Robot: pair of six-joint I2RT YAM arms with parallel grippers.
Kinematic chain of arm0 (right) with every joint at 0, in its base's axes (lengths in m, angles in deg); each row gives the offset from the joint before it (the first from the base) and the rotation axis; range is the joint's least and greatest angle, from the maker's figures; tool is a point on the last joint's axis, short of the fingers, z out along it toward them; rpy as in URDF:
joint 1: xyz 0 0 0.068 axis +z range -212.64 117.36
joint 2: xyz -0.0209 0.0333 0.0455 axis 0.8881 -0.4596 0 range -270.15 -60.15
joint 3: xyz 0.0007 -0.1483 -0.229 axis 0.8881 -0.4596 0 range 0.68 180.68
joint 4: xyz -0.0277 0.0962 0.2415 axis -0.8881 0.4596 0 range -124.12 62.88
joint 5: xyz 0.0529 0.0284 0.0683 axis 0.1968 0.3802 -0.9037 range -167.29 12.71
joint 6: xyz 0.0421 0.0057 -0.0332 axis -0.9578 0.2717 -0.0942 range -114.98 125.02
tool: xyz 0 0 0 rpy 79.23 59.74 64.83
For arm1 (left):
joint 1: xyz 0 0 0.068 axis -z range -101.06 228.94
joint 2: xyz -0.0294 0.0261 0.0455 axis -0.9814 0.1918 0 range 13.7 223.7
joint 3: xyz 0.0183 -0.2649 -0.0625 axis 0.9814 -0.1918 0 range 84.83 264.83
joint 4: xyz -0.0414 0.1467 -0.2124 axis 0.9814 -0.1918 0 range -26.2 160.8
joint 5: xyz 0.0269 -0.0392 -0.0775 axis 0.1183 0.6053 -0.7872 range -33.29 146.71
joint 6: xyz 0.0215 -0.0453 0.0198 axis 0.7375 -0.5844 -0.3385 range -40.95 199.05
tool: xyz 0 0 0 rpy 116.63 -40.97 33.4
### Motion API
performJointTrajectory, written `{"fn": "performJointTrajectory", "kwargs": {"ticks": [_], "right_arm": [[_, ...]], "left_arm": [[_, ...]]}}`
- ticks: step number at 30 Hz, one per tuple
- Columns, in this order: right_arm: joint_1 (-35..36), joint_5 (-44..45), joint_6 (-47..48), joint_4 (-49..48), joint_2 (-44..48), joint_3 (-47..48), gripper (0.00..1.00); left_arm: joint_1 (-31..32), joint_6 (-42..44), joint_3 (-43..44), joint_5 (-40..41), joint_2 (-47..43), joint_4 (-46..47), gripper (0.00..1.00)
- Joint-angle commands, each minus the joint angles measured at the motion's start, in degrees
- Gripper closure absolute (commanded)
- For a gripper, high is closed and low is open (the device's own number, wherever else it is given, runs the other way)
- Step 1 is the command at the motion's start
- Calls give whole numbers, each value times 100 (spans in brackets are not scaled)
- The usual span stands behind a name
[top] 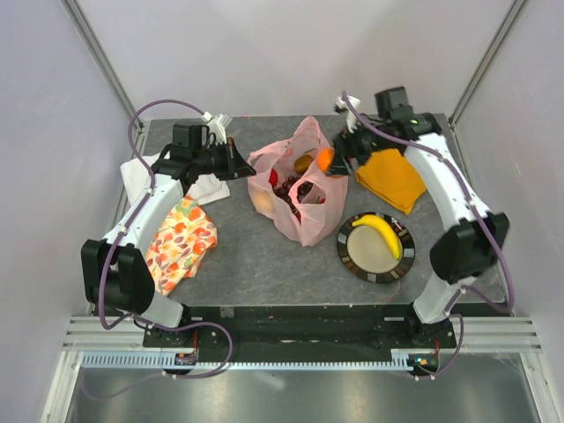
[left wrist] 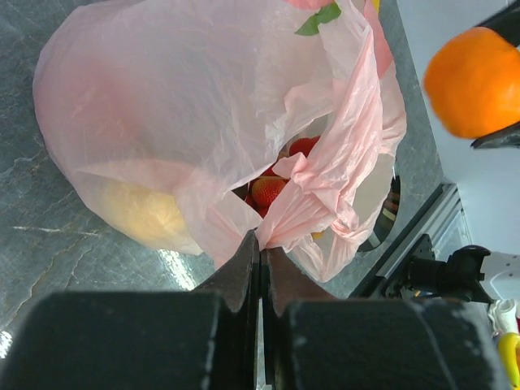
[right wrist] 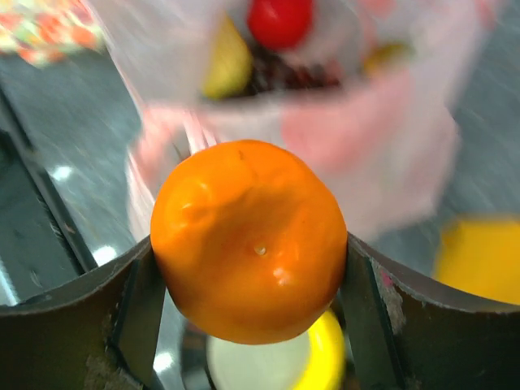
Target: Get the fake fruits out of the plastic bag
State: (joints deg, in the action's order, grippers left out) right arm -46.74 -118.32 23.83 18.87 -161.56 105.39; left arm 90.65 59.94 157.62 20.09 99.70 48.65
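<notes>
On the grey table (top: 238, 264), the right gripper (top: 328, 159) clamped the orange (right wrist: 248, 240) above the right edge of the plastic bag (top: 304, 225), whose rim the left gripper (left wrist: 262, 244) pinched tight, while the plate (top: 345, 263) holding the banana (top: 381, 231) lay nearer the right arm's base.

1. Classification: a robot test cell in a laboratory or research workshop.
2. Enclosure: plain white panel walls (top: 53, 132) stand at the left, back and right. Bare aluminium struts (top: 95, 48) run along the rear corners.
3. Bench: a grey stone-patterned table (top: 256, 264) sits behind a slotted aluminium rail (top: 291, 359) and a sheet-metal floor plate (top: 291, 397).
4. Equipment: the left arm (top: 141, 220) and right arm (top: 449, 194) are bolted side by side at the near edge. Purple cables (top: 110, 273) run exposed to a small electronics board (top: 185, 359) on the rail.
5. Contents: staged props lie on the table, namely a pink plastic bag (top: 304, 225), a glossy banana (top: 383, 231) on a plate (top: 345, 257), a patterned cloth (top: 181, 242) and an orange cloth (top: 392, 181).
</notes>
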Motion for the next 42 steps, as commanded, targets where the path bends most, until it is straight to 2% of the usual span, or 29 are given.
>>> {"fn": "performJointTrajectory", "kwargs": {"ticks": [1, 2, 3, 7, 10, 14, 19, 22, 25, 27, 28, 29, 38, 42], "right_arm": [[-403, 885, 2177, 1214, 1718, -1141, 54], [-412, 1026, 2389, 1187, 1956, -1981, 54], [-395, 1219, 2730, 1126, 2358, -2346, 54], [-395, 1607, 3146, 941, 2810, -3787, 54], [-395, 1678, 3156, 670, 2854, -4255, 54], [-360, 1572, 2848, -242, 2514, -4625, 51], [-149, 1722, 2848, -790, 1862, -4714, 51], [-44, 1713, 2821, -896, 1712, -4687, 47], [132, 1774, 2839, -940, 1650, -4722, 39], [185, 1845, 2822, -931, 1624, -4749, 29], [185, 1854, 2778, -931, 1615, -4740, 8], [194, 1888, 2743, -931, 1624, -4731, 2], [177, 2143, 2304, -852, 2493, -4398, 2], [168, 1960, 1672, -869, 2582, -3715, 2]], "left_arm": [[16, -163, 226, -152, -171, 194, 98], [7, -180, 218, -152, -171, 202, 98], [7, -180, 235, -152, -171, 211, 99], [7, -198, 235, -152, -215, 211, 98], [7, -181, 209, -135, -250, 211, 98], [7, -84, 156, -73, -381, 167, 98], [-28, -5, 7, -38, -478, 80, 99], [-45, 22, -81, -21, -540, 71, 98], [-81, 39, -160, 6, -566, 71, 98], [-89, 39, -195, -3, -575, 71, 98], [-89, 31, -195, -3, -575, 71, 98], [-98, 31, -195, -3, -566, 79, 98], [-98, -66, -37, -135, -347, 167, 98], [-98, -101, -37, -179, -303, 167, 98]]}}
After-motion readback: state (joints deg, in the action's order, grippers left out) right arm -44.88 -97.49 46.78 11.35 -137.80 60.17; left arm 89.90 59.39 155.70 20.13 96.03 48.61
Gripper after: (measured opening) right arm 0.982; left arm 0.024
